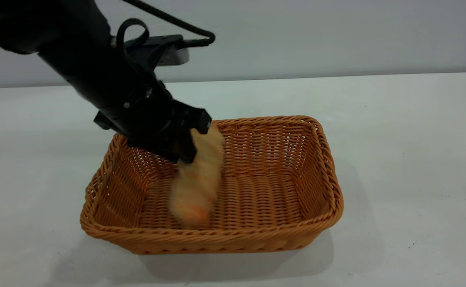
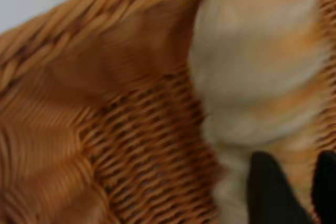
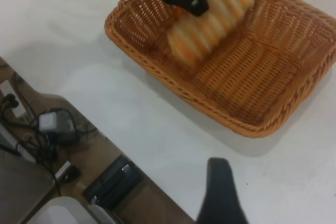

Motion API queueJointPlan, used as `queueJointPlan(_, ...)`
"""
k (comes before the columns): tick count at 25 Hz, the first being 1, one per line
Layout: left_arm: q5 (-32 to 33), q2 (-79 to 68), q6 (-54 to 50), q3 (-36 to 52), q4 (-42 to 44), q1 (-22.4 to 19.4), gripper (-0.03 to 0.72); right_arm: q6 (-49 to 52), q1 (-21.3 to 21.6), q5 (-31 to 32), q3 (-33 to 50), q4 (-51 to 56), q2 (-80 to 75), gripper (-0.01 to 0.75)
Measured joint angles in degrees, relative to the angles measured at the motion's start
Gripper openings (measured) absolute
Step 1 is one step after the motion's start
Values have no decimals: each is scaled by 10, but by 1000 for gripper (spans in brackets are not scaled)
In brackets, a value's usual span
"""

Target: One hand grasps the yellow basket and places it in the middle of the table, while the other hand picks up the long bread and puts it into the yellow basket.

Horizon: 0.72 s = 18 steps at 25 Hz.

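Observation:
The yellow basket [image 1: 257, 235] stands on the white table [image 1: 396, 139], a little left of the middle. My left gripper [image 1: 191, 153] hangs inside its left half. The long bread [image 1: 197, 187] slants steeply from the fingertips down to the basket floor, smeared by motion while the arm looks still. In the left wrist view the gripper [image 2: 302, 187] has its fingers [image 2: 270, 192] apart, with the bread [image 2: 257, 61] just beyond them over the wicker [image 2: 131, 145]. The right wrist view shows basket [image 3: 157, 72], bread [image 3: 210, 30] and one black finger [image 3: 220, 195] of my right gripper above bare table.
In the right wrist view the table's edge [image 3: 131, 166] runs diagonally. Beyond it lie cables, a grey power adaptor [image 3: 55, 124] and a black box [image 3: 113, 182] on the floor. A grey wall stands behind the table.

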<state>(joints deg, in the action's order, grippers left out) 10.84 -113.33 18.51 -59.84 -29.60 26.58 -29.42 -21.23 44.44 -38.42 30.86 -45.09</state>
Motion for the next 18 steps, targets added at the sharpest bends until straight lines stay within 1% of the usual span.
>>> queueJointPlan(3, 2, 0, 1, -13, 0, 1, 522, 0, 0, 3, 0, -2, 0, 546)
queueJointPlan(5, 12, 4, 5, -18, 3, -1, 612, 0, 0, 7, 0, -11, 0, 546)
queueJointPlan(7, 38, 20, 22, -18, 22, -5, 661, 1, 0, 20, 0, -26, 0, 546)
queueJointPlan(9, 68, 49, 44, -18, 46, -10, 667, 8, 0, 36, 0, -40, 2, 546)
queueJointPlan(11, 97, 89, 53, -18, 65, -20, 655, 21, 0, 46, 0, -57, 12, 546)
queueJointPlan(15, 142, 182, 55, -18, 75, -54, 589, 61, 0, 56, 0, -101, 67, 546)
queueJointPlan(18, 187, 263, 56, -18, 76, -86, 545, 104, 0, 80, 0, -151, 122, 546)
